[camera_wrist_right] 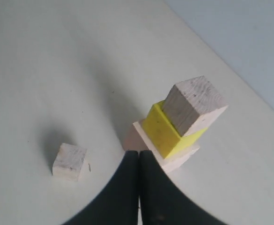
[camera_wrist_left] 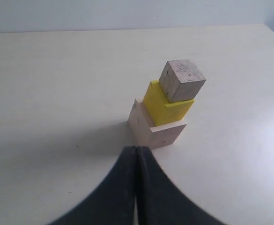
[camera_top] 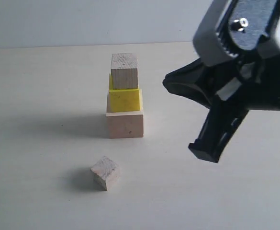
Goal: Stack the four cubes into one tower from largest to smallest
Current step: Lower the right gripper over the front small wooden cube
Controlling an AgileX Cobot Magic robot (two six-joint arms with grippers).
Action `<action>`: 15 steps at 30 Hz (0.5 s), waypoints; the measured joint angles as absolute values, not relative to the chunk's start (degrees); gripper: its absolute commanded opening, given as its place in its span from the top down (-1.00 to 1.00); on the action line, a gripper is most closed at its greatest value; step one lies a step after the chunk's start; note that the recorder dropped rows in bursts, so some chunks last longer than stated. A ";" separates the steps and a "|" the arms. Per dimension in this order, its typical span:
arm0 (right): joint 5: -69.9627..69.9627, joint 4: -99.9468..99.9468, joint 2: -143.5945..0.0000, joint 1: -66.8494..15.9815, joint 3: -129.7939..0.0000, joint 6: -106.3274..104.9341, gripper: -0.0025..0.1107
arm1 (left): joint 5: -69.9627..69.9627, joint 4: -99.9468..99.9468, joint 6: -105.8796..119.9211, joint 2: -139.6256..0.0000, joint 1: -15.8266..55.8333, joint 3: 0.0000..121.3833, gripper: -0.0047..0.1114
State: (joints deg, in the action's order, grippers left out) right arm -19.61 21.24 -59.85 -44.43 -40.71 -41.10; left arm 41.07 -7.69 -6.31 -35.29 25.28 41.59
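Tabletop point(camera_top: 39, 105), off-white and matte, carries everything. Right gripper point(camera_top: 206, 152) point(camera_wrist_right: 139, 157), black fingers under a grey-and-black wrist housing, hangs above the table on the right of the exterior view, well apart from the cubes. Its jaws are pressed together with nothing between them. Left gripper point(camera_wrist_left: 137, 152), black too, is outside the exterior view. Its wrist view shows the jaws pressed together and empty, with the stack beyond the tips, not touching.

Tower point(camera_top: 125, 96) stands three high, mid-table. Large pale wooden cube point(camera_top: 125, 124) point(camera_wrist_left: 158, 133) point(camera_wrist_right: 183, 157) sits on the table as the base. Medium bright yellow cube point(camera_top: 125, 100) point(camera_wrist_left: 167, 105) point(camera_wrist_right: 162, 129) rests on it, set toward one side of the base's top, not centred. Small pale wooden cube with greyish grainy top point(camera_top: 124, 71) point(camera_wrist_left: 181, 80) point(camera_wrist_right: 193, 103) rests on the yellow one, upright and a bit twisted against it.

Second small pale wooden cube point(camera_top: 105, 172) point(camera_wrist_right: 70, 161) lies alone on the table. In the exterior view it is in front of the tower, near but apart, turned corner-on to the camera.
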 measured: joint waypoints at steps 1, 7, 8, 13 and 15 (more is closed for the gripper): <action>-20.50 21.38 -61.41 -44.43 -41.42 -41.12 0.96 | 41.17 -7.80 -6.31 -35.29 25.28 41.59 0.92; -25.57 23.65 -71.07 -45.42 -43.04 -41.74 0.96 | 41.53 -8.59 -6.31 -35.29 25.28 41.59 0.92; -25.69 23.90 -72.46 -46.19 -43.13 -41.89 0.96 | 41.67 -8.82 -6.31 -35.29 25.28 41.59 0.92; -25.27 24.47 -77.95 -51.28 -43.18 -42.65 0.96 | 41.77 -9.20 -6.31 -35.29 25.28 41.59 0.92; -23.88 24.60 -80.20 -52.82 -43.26 -42.65 0.96 | 41.77 -9.20 -6.31 -35.29 25.28 41.59 0.92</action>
